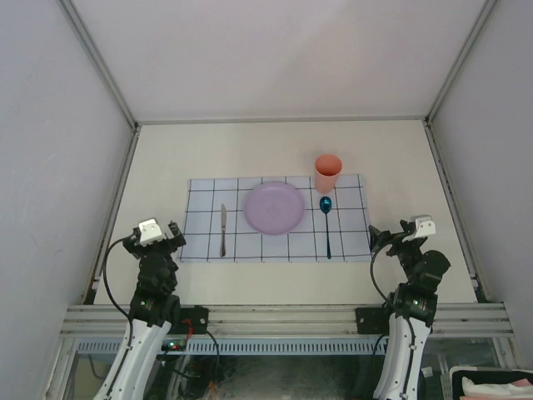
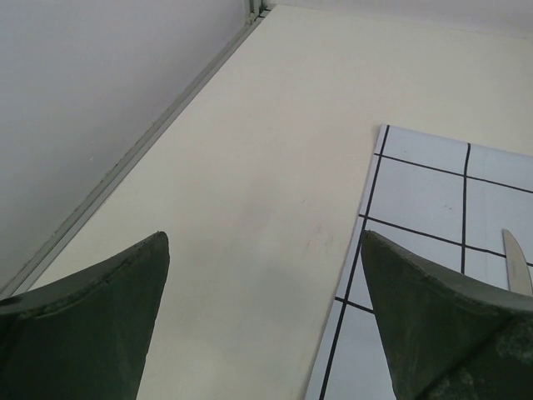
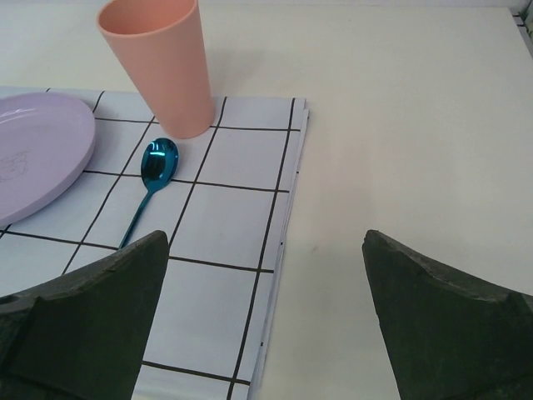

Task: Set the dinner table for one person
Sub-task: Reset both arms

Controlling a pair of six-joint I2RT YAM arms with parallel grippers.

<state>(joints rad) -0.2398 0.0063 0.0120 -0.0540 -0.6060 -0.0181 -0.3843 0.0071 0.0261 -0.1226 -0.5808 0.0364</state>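
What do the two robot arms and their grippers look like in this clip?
The left arm and right arm match: black jointed upper links, white lower segments, a white block at each wrist, a thin black cable looping alongside. Up close, the gripper fingers are dark green, matte, wedge-shaped, scuffed.

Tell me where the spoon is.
In the top view, the blue spoon lies on the checked mat, just right of the purple plate, its bowl pointing toward the pink cup.
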